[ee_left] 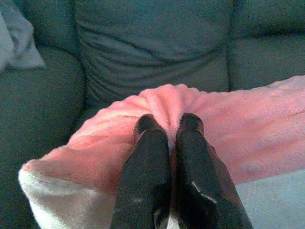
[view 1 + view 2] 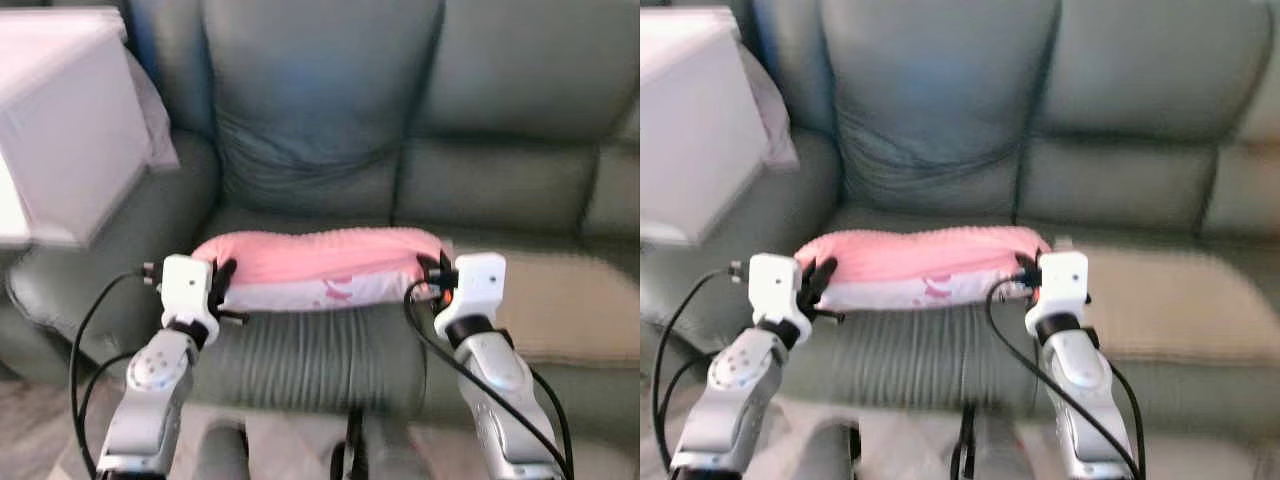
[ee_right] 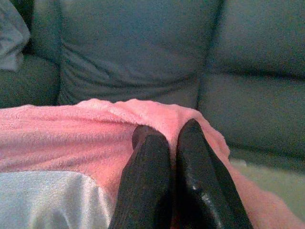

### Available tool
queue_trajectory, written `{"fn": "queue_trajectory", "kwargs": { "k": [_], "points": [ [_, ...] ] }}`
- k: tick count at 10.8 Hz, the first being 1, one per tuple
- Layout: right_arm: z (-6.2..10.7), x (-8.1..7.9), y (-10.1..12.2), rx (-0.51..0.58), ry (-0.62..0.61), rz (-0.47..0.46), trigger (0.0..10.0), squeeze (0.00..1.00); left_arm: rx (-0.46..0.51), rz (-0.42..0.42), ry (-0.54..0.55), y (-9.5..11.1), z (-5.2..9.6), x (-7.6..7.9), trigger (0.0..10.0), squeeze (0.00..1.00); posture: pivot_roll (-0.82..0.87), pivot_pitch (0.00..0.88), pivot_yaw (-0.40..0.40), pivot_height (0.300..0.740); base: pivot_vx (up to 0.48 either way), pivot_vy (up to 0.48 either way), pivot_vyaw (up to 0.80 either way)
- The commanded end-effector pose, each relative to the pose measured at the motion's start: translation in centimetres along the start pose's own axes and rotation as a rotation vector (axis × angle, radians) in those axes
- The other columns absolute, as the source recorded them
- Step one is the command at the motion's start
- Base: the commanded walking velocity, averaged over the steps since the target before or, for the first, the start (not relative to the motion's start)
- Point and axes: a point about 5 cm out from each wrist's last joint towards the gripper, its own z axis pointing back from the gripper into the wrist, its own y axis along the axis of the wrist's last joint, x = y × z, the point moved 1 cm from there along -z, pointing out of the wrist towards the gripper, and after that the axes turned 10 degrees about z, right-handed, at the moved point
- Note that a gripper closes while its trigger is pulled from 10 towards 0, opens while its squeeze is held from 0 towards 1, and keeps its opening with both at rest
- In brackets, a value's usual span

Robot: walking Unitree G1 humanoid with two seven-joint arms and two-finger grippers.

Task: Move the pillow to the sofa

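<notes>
Spanning centre frame w/ long axis left-right, pillow [image 2: 318, 268] is pinched at each end: left gripper [image 2: 218, 290], right gripper [image 2: 432, 278], both closed on fabric; sofa [image 2: 320, 130] directly behind.

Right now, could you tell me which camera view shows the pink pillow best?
The left eye view: the whole pillow shows, held between the left gripper and right gripper above the sofa seat. The right eye view matches. Each wrist view shows one pinched end close up.
</notes>
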Motion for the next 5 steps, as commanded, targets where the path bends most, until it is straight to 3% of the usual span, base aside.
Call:
{"fn": "queue_trajectory", "kwargs": {
  "k": [1,5],
  "points": [
    [-0.07,0.99,0.37,0.019,-0.046,-0.001,10.0,0.00,0.021,-0.015,0.031,0.47,-0.15,-0.49,10.0,0.00,0.01,0.000,-0.047,0.597,0.000,0.000,0.00],
    [-0.53,1.25,0.31,0.021,-0.051,-0.003,10.0,0.00,0.041,-0.014,0.029,0.72,-0.33,-0.42,10.0,0.00,0.02,0.000,-0.052,0.597,0.000,0.000,0.00]
  ]
}}
